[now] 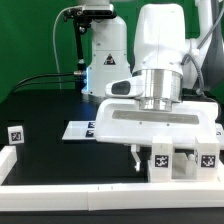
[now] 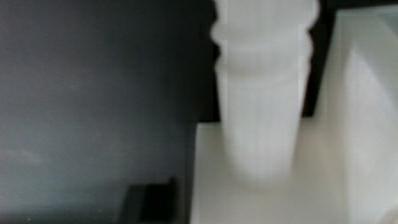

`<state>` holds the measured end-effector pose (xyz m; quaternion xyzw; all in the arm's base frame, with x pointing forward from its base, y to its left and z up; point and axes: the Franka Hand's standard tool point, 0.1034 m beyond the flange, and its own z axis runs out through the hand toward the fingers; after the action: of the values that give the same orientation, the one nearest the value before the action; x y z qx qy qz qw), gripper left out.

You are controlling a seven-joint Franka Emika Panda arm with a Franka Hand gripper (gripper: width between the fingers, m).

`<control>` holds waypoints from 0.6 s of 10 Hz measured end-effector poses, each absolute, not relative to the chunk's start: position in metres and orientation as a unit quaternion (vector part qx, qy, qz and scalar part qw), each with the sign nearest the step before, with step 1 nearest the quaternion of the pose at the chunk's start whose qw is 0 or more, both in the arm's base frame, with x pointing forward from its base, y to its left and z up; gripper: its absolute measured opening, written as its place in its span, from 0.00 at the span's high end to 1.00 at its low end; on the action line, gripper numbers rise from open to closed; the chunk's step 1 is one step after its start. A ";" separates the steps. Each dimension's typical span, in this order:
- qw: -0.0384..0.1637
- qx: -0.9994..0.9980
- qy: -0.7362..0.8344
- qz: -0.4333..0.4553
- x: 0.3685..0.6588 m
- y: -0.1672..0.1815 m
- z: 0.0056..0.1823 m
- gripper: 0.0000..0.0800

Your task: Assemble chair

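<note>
White chair leg [image 2: 263, 90] stands upright at the gripper [image 1: 148, 150], jaws partly closed and still closing, hold unclear; tagged chair panels [image 1: 160, 164] crowd beneath, black table [image 1: 50, 105] open alongside.

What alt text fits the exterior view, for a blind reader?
A white robot arm holds its gripper at tagged white chair parts, on the exterior view's right of a black table. The marker board lies mid-table, a tagged block at the left.

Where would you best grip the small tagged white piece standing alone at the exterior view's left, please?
The small tagged piece is probably best pinched across its two flat sides, from straight above: it looks blocky and sits alone on the black table, leaving room either side.
</note>
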<state>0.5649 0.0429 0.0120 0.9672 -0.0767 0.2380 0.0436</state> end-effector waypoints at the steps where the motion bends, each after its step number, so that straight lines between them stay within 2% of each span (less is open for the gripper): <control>1: 0.044 0.967 -0.078 0.238 0.565 0.042 0.012 0.92; 6: 0.046 0.968 -0.074 0.237 0.564 0.040 0.013 0.95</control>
<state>0.5636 0.0404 0.0128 0.9675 -0.0739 0.2373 0.0459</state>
